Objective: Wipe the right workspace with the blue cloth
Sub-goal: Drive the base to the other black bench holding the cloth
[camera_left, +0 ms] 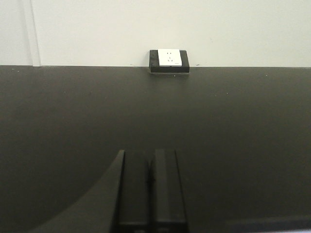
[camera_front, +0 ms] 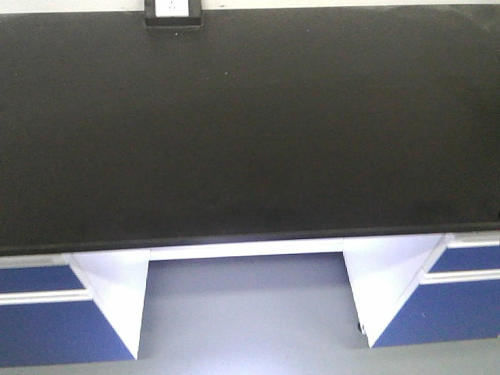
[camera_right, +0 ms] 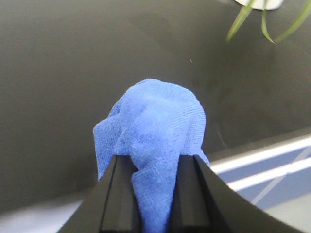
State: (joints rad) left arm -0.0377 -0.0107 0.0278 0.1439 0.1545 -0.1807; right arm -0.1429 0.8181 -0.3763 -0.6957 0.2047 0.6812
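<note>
Grip status: right tool (camera_right: 155, 162) is clamped on the blue cloth (camera_right: 155, 121), bunched at lower centre of frame above the black table (camera_right: 58, 73). Left tool (camera_left: 150, 162) is together, empty. Advised: lower until cloth flattens; sweep overlapping passes.

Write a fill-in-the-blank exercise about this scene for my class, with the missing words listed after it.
1. The right gripper is shut on a cloth whose colour is ____.
2. The outlet box at the back of the black countertop has a face coloured ____.
3. The left gripper is shut and holds ____.
4. The thin leaves at the top of the right wrist view are coloured ____.

Missing words: blue; white; nothing; green.
</note>
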